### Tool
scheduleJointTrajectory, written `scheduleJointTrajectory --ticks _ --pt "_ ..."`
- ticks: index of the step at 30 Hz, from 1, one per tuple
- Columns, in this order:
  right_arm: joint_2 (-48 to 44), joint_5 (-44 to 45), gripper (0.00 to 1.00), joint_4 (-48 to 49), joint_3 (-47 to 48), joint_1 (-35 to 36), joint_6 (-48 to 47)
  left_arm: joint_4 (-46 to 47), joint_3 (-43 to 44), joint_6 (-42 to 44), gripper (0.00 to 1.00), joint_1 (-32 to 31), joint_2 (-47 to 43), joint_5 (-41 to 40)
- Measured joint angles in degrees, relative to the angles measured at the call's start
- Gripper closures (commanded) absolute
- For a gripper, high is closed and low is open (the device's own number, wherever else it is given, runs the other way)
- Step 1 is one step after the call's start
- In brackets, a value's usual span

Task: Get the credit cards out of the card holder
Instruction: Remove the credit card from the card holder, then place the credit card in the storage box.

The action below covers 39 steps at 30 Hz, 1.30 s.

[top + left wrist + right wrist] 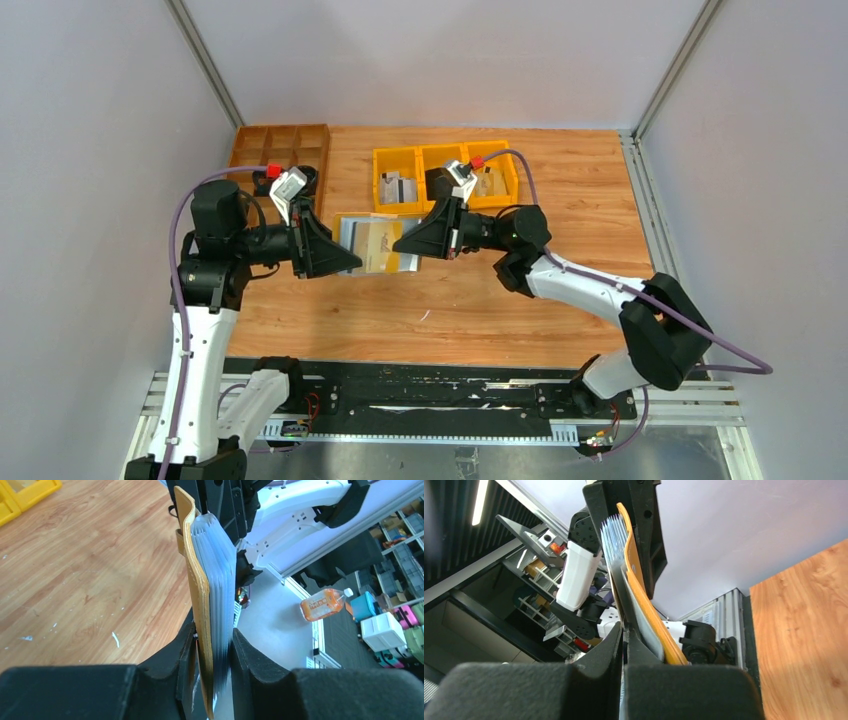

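The mustard-yellow card holder hangs open above the table between both arms. My left gripper clamps its left side; in the left wrist view the left gripper is shut on the yellow cover and the silvery pleated sleeves of the card holder. My right gripper meets the holder's right edge. In the right wrist view the right gripper is pressed shut on a thin pale sheet beside the card holder; whether that sheet is a card or a sleeve does not show. Grey credit cards lie in a bin.
Three joined bright yellow bins stand behind the holder. A wooden compartment tray sits at the back left. Grey walls close in both sides.
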Motion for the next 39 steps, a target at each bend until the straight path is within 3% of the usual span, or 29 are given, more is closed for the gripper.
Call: scheduleJointTrajectory --ticks 7,11,13,15,20,28,34,39 --pt "-3.02 -4.57 1.00 -3.10 -2.49 -8.72 0.26 7.91 -2.89 -6.62 1.00 0.00 -1.62 -6.67" --pt "-5.53 -8.33 1.00 -11.26 -2.75 -18.40 -1.90 8.76 -3.23 -6.23 1.00 0.00 -1.90 -11.80" --pt "-6.01 -9.14 1.00 -17.66 -1.97 -24.09 -5.62 6.67 -2.60 -4.00 1.00 0.00 -1.01 -14.95" --pt "-5.51 -8.76 1.00 -30.32 2.01 -29.66 -13.22 4.15 -1.66 -1.51 1.00 0.00 0.00 -17.35" --pt "2.45 -1.03 1.00 -60.70 21.94 -37.86 -33.51 -2.51 -0.63 4.76 1.00 0.00 2.93 -20.02" --pt "24.98 11.52 1.00 -82.75 48.06 -40.22 -49.42 -6.84 0.02 8.87 1.00 0.00 3.37 -18.64" --pt "39.41 16.04 1.00 -91.65 60.94 -38.69 -54.53 -7.13 0.31 9.68 1.00 0.00 4.22 -16.63" --pt "45.18 17.64 1.00 -94.77 65.40 -36.59 -56.48 -7.17 0.66 9.73 1.00 0.00 4.81 -15.69"
